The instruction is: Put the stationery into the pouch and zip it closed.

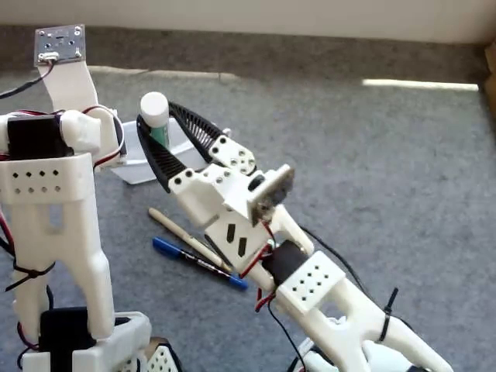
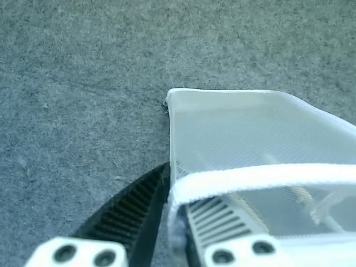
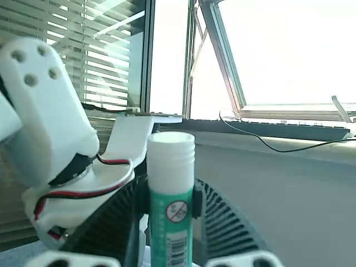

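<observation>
The white mesh pouch (image 2: 233,133) is held up off the grey carpet, and my left gripper (image 2: 169,200) is shut on its open rim. In the high view the pouch (image 1: 143,169) shows beside the left arm. My right gripper (image 1: 159,128) is shut on a glue stick (image 1: 154,105) with a white cap and green body, held upright just above the pouch. The right wrist view has the glue stick (image 3: 171,167) standing between the black fingers (image 3: 222,222). A blue pen (image 1: 198,262) and a wooden pencil (image 1: 182,232) lie on the carpet under the right arm.
The left arm's white body (image 1: 50,209) stands at the left, close to the pouch. The right arm (image 1: 325,294) stretches in from the lower right, over the pen and pencil. Open grey carpet (image 1: 372,155) extends to the right and back.
</observation>
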You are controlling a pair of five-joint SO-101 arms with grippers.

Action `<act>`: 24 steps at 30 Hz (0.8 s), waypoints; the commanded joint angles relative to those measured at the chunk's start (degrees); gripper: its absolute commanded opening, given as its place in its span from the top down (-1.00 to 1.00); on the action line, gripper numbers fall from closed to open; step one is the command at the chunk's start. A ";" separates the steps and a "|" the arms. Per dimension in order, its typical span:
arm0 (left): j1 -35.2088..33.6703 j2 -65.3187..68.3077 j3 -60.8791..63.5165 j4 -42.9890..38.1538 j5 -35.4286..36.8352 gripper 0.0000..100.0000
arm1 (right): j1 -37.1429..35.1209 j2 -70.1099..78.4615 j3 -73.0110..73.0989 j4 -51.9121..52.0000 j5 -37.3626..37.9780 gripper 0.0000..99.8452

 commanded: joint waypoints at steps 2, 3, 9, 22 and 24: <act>1.27 -0.13 0.04 0.09 0.53 0.99 | -0.31 2.24 -0.31 -2.24 -0.35 0.99; 1.27 -0.13 0.04 0.09 0.53 0.99 | -0.31 2.86 -0.31 -2.24 -0.44 0.99; 1.27 -0.13 0.04 0.00 0.53 0.99 | -0.31 5.05 -0.13 -2.24 -0.09 0.99; 1.27 -0.13 0.04 0.00 0.53 0.99 | -0.22 5.05 4.44 -1.71 -0.09 0.98; 1.27 -0.13 0.04 0.00 0.53 0.99 | -0.22 5.05 4.26 0.57 -0.09 0.98</act>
